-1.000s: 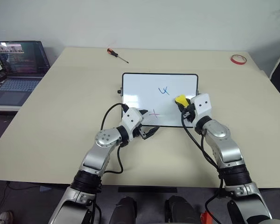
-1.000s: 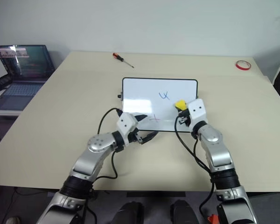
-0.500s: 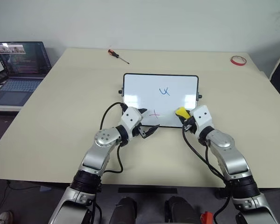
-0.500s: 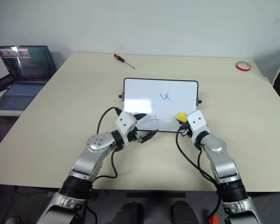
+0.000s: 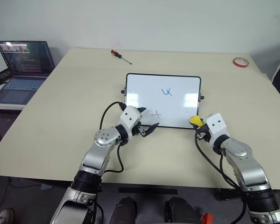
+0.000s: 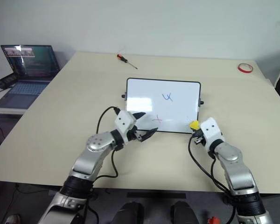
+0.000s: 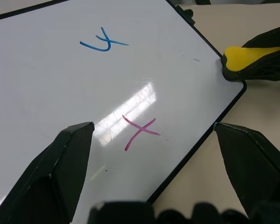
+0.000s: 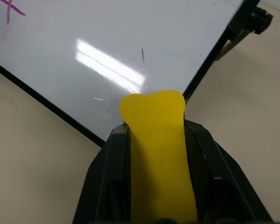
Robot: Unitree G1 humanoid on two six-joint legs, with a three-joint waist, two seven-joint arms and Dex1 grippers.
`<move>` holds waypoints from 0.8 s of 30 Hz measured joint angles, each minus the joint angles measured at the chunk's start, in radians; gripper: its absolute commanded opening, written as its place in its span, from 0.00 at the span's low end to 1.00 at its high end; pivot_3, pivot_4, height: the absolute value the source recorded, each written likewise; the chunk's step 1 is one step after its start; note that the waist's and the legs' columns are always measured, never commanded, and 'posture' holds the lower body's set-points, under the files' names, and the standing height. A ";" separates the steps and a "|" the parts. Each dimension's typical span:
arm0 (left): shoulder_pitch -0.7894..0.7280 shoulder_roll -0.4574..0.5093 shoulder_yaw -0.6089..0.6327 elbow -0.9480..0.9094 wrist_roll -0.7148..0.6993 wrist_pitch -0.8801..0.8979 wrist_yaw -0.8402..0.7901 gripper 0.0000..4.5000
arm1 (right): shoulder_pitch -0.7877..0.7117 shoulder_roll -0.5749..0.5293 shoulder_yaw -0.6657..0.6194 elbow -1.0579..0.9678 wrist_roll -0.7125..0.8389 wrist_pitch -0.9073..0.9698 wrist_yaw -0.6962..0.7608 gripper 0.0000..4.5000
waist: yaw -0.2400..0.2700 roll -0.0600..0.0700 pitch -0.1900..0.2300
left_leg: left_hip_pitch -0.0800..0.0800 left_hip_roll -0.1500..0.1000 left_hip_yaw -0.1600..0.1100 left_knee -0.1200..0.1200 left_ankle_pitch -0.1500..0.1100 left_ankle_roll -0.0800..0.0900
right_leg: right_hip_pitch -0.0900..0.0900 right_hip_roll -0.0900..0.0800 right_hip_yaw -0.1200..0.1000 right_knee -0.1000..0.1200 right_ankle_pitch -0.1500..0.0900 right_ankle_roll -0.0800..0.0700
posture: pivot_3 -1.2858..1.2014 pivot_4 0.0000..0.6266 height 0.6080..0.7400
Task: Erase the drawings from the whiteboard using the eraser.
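A rectangular glossy white whiteboard [image 5: 163,100] with a thin black frame, rounded corners and small black knobs at its sides lies flat in the middle of a wide beige desk [image 5: 60,112]. Two thin marker drawings show on it: a blue x-like squiggle [image 5: 166,92] in its upper middle and a small red cross [image 5: 156,113] near its near edge, left of centre.

The right tool [image 5: 196,122] sits at the board's near right corner, its two black fingers clamped tight on a small bright yellow eraser [image 5: 195,121]. In the right wrist view the yellow block [image 8: 156,140] juts out between the dark fingers, its rounded tip lying over the board's black frame at that corner (whether it actually presses on the surface I cannot tell).

The left tool [image 5: 147,128] hovers at the board's near edge, just left of the red cross, with its black fingers spread well apart and nothing between them. From the left wrist view, the fingertips [image 7: 65,154] frame the cross [image 7: 140,130], with the blue squiggle [image 7: 102,44] farther off and the yellow eraser [image 7: 245,53] at the board's corner.

Away from the board, a red-handled screwdriver [image 5: 119,55] lies on the far side of the desk, a red tape ring [image 5: 239,61] rests near the far right corner, and an open laptop [image 5: 21,70] with a lit screen stands beside the desk on the left.
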 measured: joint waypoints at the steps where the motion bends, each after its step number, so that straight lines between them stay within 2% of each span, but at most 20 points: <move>1: 0.003 0.000 0.000 0.000 0.000 0.000 0.000 1.00 | -0.001 0.002 -0.002 0.000 0.002 0.003 0.000 0.27 | 0.000 0.000 0.000 | 0.000 0.000 0.000 0.000 0.000 0.000 | 0.000 0.000 0.000 0.000 0.000 0.000 | 0.52 0.24 1.00; 5: 0.007 0.000 0.001 0.000 0.000 0.000 0.000 1.00 | -0.048 0.056 -0.004 0.025 0.009 0.006 -0.010 0.27 | -0.006 -0.001 0.000 | 0.001 0.000 0.001 0.000 0.001 0.001 | 0.001 0.000 0.001 -0.001 0.001 0.001 | 0.52 0.24 1.00; 13: 0.005 0.002 0.002 0.000 0.000 -0.001 0.003 1.00 | -0.232 0.154 0.027 0.174 -0.010 -0.060 -0.049 0.27 | -0.025 -0.001 0.001 | 0.003 0.001 0.002 -0.002 0.002 0.002 | 0.000 0.001 0.003 -0.001 0.002 0.000 | 0.52 0.24 1.00; 20: 0.006 0.007 0.003 -0.003 0.000 -0.001 0.006 1.00 | -0.253 0.139 0.047 0.208 -0.025 -0.072 -0.047 0.27 | -0.025 -0.001 0.000 | 0.003 0.001 0.002 -0.001 0.002 0.002 | 0.001 0.000 0.003 -0.001 0.003 0.001 | 0.52 0.24 1.00; 24: 0.012 0.009 0.005 -0.009 0.000 0.001 0.008 1.00 | -0.203 0.091 0.049 0.161 -0.030 -0.052 -0.031 0.27 | -0.018 -0.001 0.000 | 0.003 0.001 0.001 -0.001 0.002 0.003 | 0.003 0.000 0.002 -0.003 0.003 0.001 | 0.52 0.24 1.00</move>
